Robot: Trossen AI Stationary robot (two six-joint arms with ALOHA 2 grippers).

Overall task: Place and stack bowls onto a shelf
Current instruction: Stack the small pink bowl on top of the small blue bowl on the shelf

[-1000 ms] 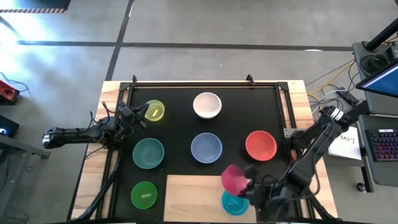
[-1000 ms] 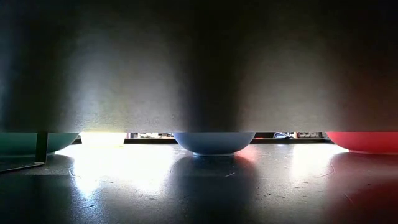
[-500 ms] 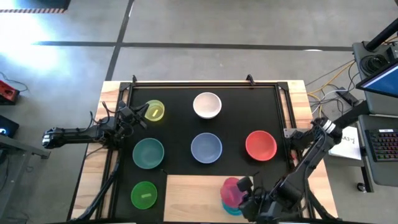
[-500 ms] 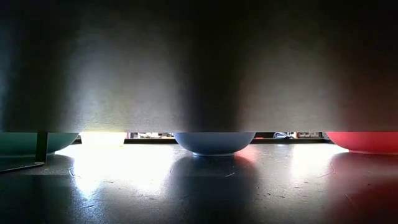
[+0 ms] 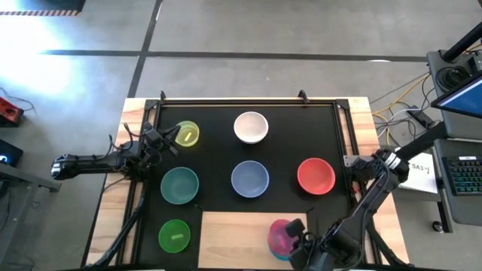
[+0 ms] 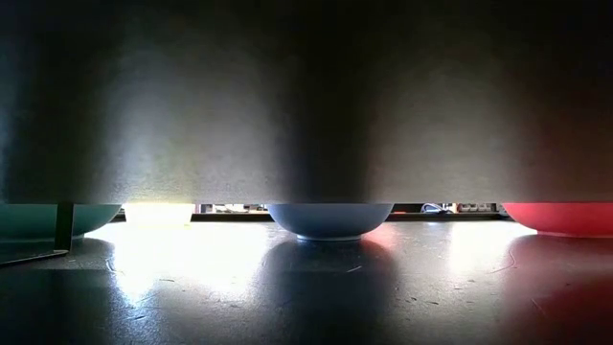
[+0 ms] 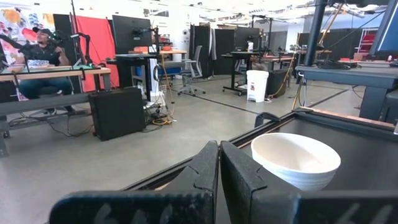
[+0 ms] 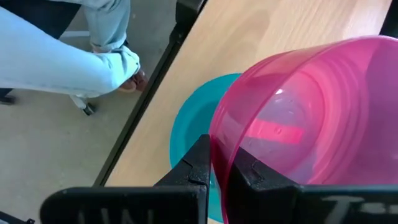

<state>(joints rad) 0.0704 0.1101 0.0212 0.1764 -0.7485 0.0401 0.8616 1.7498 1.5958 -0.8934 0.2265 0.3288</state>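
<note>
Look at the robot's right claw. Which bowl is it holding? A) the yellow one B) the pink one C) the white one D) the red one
B: the right gripper is shut on the rim of the magenta bowl, holding it over the cyan bowl on the shelf.

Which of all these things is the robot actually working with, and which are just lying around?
Part of the job:
magenta bowl, clamped in the right gripper
cyan bowl beneath it
shelf
white bowl, teal, pale blue, red, yellow and green bowls

Just there:
black mat
laptop
keyboard
</note>
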